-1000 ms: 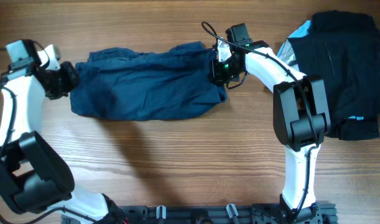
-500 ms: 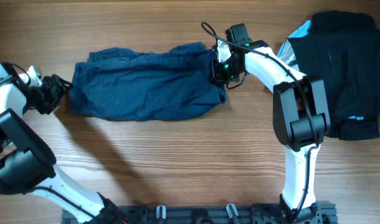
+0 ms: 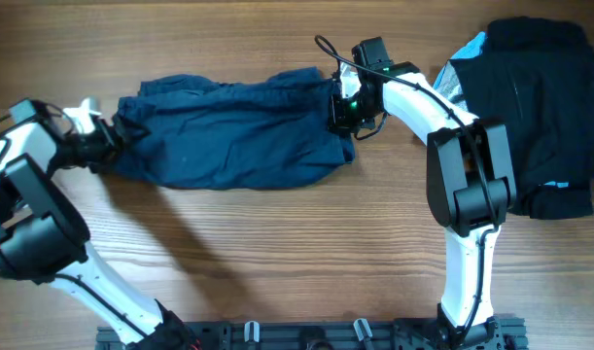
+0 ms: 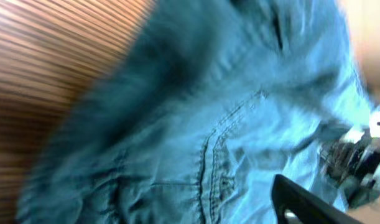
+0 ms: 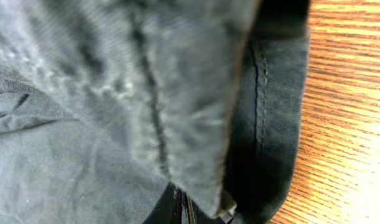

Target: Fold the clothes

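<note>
Two garments lie on the desk (image 3: 277, 253): one pair of navy shorts (image 3: 228, 136) spread out lengthwise, and one black garment (image 3: 530, 97) with a pale lining showing, well off to the right of the shorts. There are two arms, one at each end of the shorts. The right pincer (image 3: 343, 109) sits at the shorts' upper right corner, closed tight with a fold of the blue cloth pinched in it, just as a second ago. The left pincer (image 3: 104, 146) is against the shorts' left end; it stands wide open, but its own camera is too blurred, so I cannot tell whether its fingers are moving. Half a second ago it had drawn clear to the left of the shorts, and now it is back at their edge
</note>
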Robot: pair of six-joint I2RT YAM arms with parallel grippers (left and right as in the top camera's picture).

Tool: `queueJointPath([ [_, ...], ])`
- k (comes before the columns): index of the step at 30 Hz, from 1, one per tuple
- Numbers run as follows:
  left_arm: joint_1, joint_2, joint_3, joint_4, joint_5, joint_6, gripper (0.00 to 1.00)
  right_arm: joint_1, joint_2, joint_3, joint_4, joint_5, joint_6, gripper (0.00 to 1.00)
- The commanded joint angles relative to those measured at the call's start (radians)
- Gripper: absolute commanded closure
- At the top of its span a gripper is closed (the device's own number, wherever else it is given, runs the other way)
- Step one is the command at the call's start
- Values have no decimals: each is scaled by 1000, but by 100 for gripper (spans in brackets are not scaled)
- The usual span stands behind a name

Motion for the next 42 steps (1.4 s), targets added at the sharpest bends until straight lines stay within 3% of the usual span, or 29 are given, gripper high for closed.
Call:
queueJointPath([
  [1,-68,90,-22,-52,-57,119,28,3,50,-20,-28,82,1,96],
  [2,-77,95,-22,-52,-84,118,51,3,50,-20,-30,82,2,95],
  [3,-82,96,-22,-46,-108,114,85,3,50,-20,-33,82,1,96],
  [4,-82,96,-21,-39,-113,104,96,3,50,-20,-37,83,0,96],
  [8,-54,91,-20,5,-99,-26,96,3,50,-20,-41,83,11,96],
  [12,-29,21,19,-45,-11,-34,96,3,51,-21,-43,86,35,96],
  [17,-76,-189,37,-94,-11,-52,96,3,51,-22,-47,86,35,96],
  [24,-301,-413,37,-92,-32,-77,96,19,51,-22,-57,86,50,96],
  [28,-513,-406,37,-84,-172,-77,96,32,51,-22,-51,86,54,96],
  [34,-779,-401,37,35,-238,-77,96,32,51,-22,-51,86,54,96],
  [42,-950,-345,37,61,-347,-81,96,24,51,-19,-35,55,85,96],
])
